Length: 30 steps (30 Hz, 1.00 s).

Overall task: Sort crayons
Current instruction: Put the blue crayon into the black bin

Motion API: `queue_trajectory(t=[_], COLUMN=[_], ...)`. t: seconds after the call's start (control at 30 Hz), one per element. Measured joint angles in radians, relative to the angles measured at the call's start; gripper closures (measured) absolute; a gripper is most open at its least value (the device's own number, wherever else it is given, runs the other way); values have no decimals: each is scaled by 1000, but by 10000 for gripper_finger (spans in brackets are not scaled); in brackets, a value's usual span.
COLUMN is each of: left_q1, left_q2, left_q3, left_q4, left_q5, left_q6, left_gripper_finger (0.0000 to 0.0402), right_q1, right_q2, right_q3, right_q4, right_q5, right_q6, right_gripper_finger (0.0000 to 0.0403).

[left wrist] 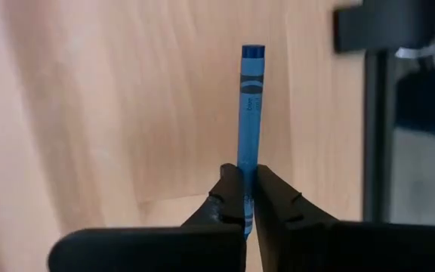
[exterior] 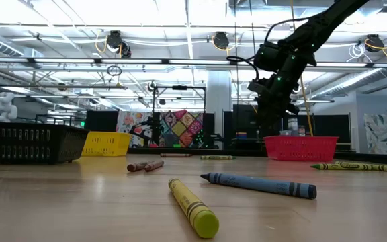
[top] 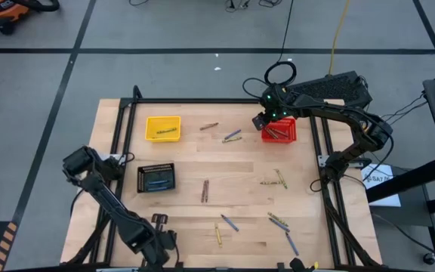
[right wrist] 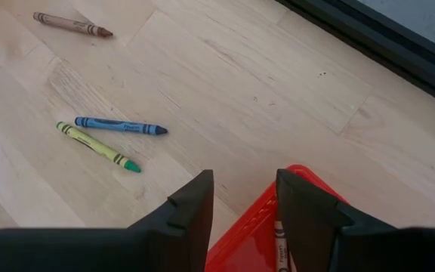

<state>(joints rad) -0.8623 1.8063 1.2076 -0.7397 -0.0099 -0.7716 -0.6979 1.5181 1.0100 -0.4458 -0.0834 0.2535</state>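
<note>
Three small mesh baskets sit on the wooden table (top: 202, 162). The yellow basket (top: 162, 128) at the far left holds at least one crayon lying across its floor. The black basket (top: 156, 177), nearer and a little left, holds blue-grey crayons. The red basket (top: 279, 130) at the far right has several crayons in it; the right wrist view shows only a corner of it, with one white-labelled stick inside.

The right gripper (right wrist: 244, 200) hangs just above the red basket's left edge, its fingers spread with nothing between them. The left gripper (left wrist: 246, 198) is low at the near left of the table, fingers pressed together on a blue crayon (left wrist: 249, 113) that sticks straight out past the tips.

The other crayons (top: 277, 180) lie loose on the wood: a brown one (top: 208, 126) and a blue and yellow-green pair (top: 232, 136) between the yellow and red baskets, a brown pair (top: 205, 190) mid-table, and a mix of yellow and blue ones toward the near right.

From above, the left gripper is close to the picture's near edge and the held crayon cannot be made out there. How many sticks lie in the red basket cannot be counted. In the low view the mesh walls hide what is inside the baskets.
</note>
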Motion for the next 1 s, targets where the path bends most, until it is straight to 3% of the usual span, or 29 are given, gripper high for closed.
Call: queue_trajectory(t=[0.3, 0.53, 0.7, 1.0], left_q1=[10, 45, 98, 229], left_q2=[-126, -188, -213, -291], left_q3=[0, 1, -6, -97], left_q4=[-145, -343, -479, -508], left_q5=[-106, -138, -139, -138], left_q6=[-105, -114, -91, -9], left_gripper_finger=[400, 401, 401, 401], right_q1=[0, 9, 27, 39], right_q2=[0, 0, 0, 0], right_q3=[0, 0, 0, 0], right_q4=[-18, -24, -21, -12], right_q5=[-3, -131, -130, -129], right_q6=[0, -9, -26, -33], right_gripper_finger=[271, 271, 271, 271])
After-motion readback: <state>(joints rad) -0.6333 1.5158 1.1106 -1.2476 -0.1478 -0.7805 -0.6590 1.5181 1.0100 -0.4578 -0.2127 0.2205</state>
